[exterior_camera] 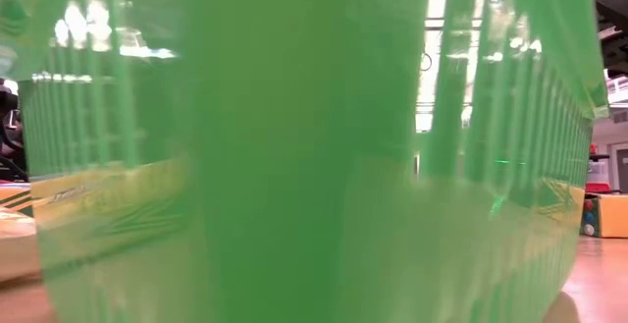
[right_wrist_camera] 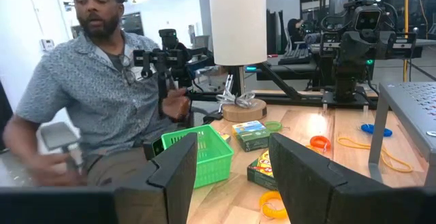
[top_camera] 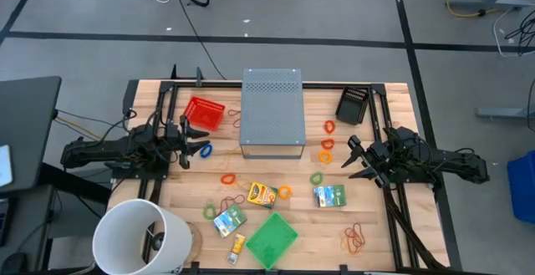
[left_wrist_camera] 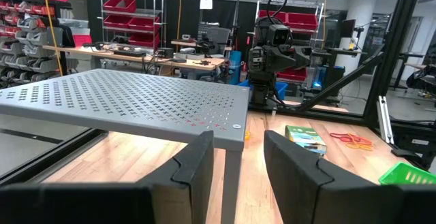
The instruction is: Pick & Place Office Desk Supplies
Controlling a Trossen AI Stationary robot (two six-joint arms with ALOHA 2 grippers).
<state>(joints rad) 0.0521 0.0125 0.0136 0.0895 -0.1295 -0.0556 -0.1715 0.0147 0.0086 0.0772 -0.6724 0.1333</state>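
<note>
The office desk supplies lie loose on the wooden table (top_camera: 167, 193). A yellow-orange packet (top_camera: 262, 195) and two green-white packets (top_camera: 329, 196) (top_camera: 229, 221) rest flat near the front. Orange rubber bands (top_camera: 326, 144), a green band (top_camera: 317, 177), a blue band (top_camera: 203, 150) and red bands (top_camera: 355, 239) are scattered around. My left gripper (top_camera: 199, 142) stands open at the table's left, pointing level at the grey box (left_wrist_camera: 136, 101). My right gripper (top_camera: 352, 158) stands open at the right, clear of the bands. Neither has anything between its fingers (left_wrist_camera: 197, 163) (right_wrist_camera: 300, 169).
A grey perforated box (top_camera: 272, 112) stands mid-table. A red basket (top_camera: 203, 113) and a black basket (top_camera: 354, 105) sit at the back, a green basket (top_camera: 272, 240) at the front, filling the low view (exterior_camera: 294, 146). A white lamp (top_camera: 138, 237) stands front left. A person (right_wrist_camera: 88, 94) is beside the table.
</note>
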